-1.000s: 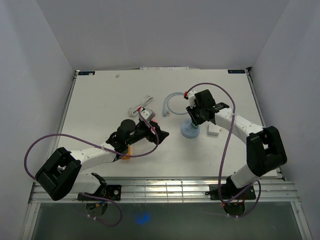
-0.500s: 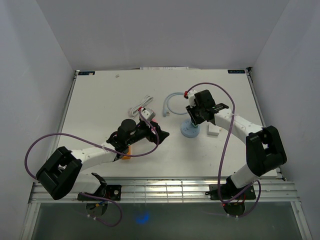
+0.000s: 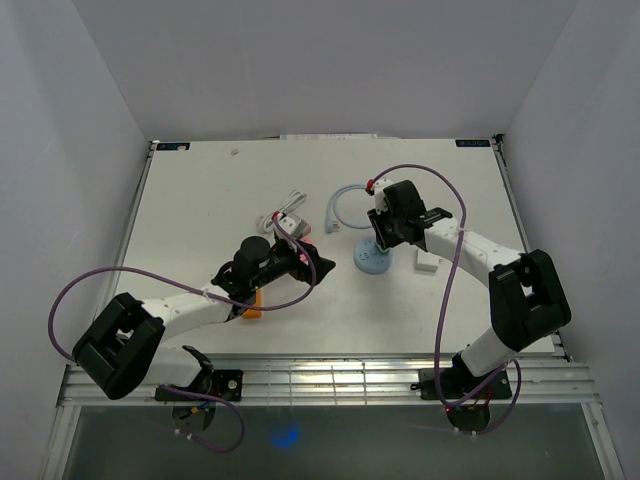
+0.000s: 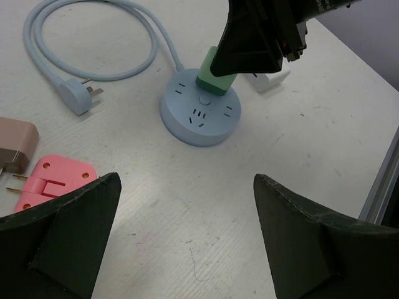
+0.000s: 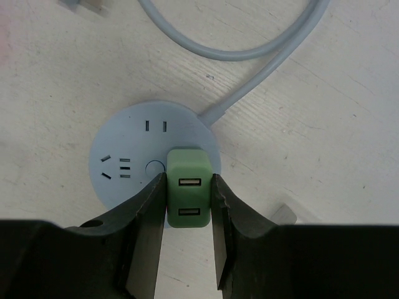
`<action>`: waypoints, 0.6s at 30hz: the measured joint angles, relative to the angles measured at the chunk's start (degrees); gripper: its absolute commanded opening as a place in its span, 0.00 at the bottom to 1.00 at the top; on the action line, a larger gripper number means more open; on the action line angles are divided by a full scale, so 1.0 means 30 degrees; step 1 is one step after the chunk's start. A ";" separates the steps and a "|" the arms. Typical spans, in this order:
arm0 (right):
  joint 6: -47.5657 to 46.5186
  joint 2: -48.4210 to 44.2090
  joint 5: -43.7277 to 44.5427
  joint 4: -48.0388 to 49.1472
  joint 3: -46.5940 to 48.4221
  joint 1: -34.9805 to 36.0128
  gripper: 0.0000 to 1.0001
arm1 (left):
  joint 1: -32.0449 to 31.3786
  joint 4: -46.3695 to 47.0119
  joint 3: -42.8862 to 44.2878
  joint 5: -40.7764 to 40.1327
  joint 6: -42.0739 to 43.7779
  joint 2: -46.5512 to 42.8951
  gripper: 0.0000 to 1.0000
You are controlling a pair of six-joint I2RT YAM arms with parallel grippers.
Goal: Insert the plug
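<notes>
we see a white table (image 3: 200,190). near its middle sits a round pale blue socket hub (image 3: 368,264), its pale blue cable (image 3: 338,205) looping toward the far edge. a small white block adapter (image 3: 427,262) lies just beside the hub on the right-edge side. on the left-edge side lie a flat pink plug adapter (image 4: 53,180) and a white charger with coiled cord (image 3: 283,213). a small orange piece (image 3: 253,306) lies closer to the near edge.

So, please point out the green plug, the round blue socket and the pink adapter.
green plug (image 5: 189,196), right wrist view, top face.
round blue socket (image 5: 128,146), right wrist view, bare top face.
pink adapter (image 4: 56,180), left wrist view, flat face.
</notes>
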 measured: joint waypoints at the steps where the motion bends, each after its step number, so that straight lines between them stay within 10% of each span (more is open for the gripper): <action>1: 0.0270 0.0131 0.0095 0.0044 0.0131 0.0117 0.08 | 0.0066 -0.0022 0.0000 -0.0022 -0.0036 0.0000 0.98; 18: 0.3701 0.0357 0.2987 0.0954 -0.0080 0.2062 0.08 | 0.0619 -0.0721 0.0000 -0.0699 -0.0466 -0.0007 0.98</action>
